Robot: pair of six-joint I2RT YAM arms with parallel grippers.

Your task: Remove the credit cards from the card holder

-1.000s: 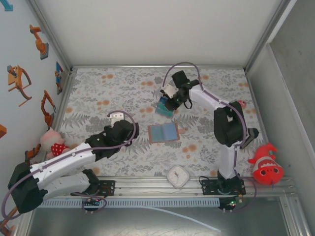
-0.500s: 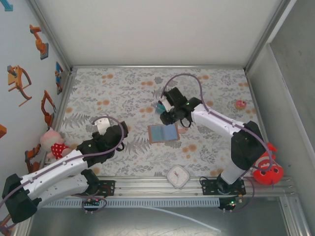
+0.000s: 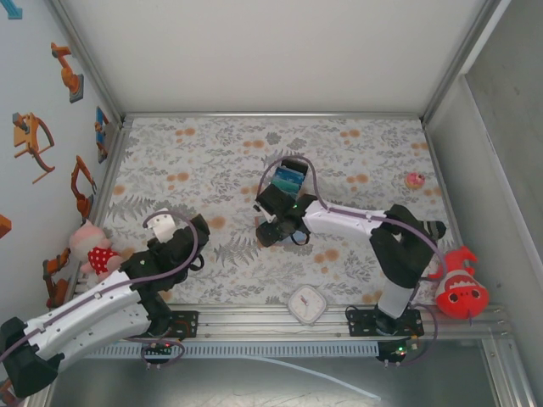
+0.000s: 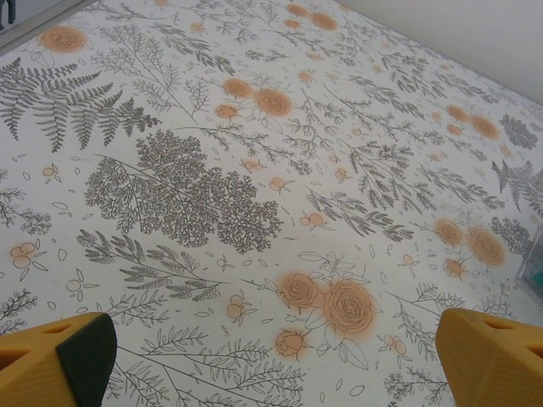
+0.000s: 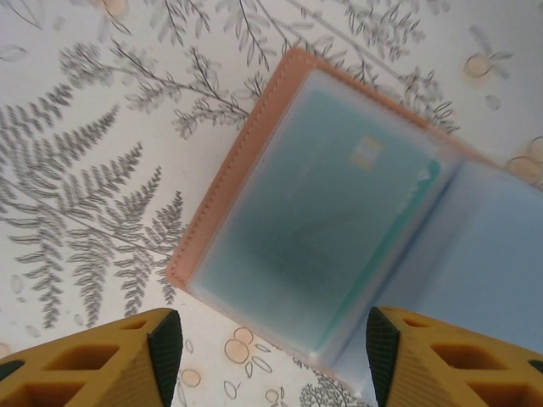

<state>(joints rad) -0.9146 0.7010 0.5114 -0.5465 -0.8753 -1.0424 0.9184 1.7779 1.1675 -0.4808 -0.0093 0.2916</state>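
The card holder (image 5: 254,170) lies open on the floral table, with a terracotta edge and pale blue sleeves. A teal credit card (image 5: 339,203) sits inside its left sleeve. My right gripper (image 5: 271,360) hovers just above it, open, its yellow fingers (image 5: 102,360) either side of the holder's near edge. In the top view the right gripper (image 3: 274,226) covers the holder. A small stack of teal and light blue credit cards (image 3: 289,179) stands in a clear box just behind it. My left gripper (image 3: 197,231) is open and empty over bare table (image 4: 271,212) at the left.
A white square rounded object (image 3: 305,303) sits at the front edge near the rail. A red fish plush (image 3: 458,288) lies front right, a small pink toy (image 3: 414,180) at the right, and a pink doll (image 3: 89,246) at the left wall.
The right gripper left the cards at the back and moved forward and down over the open card holder. The left arm drew back toward the front left.
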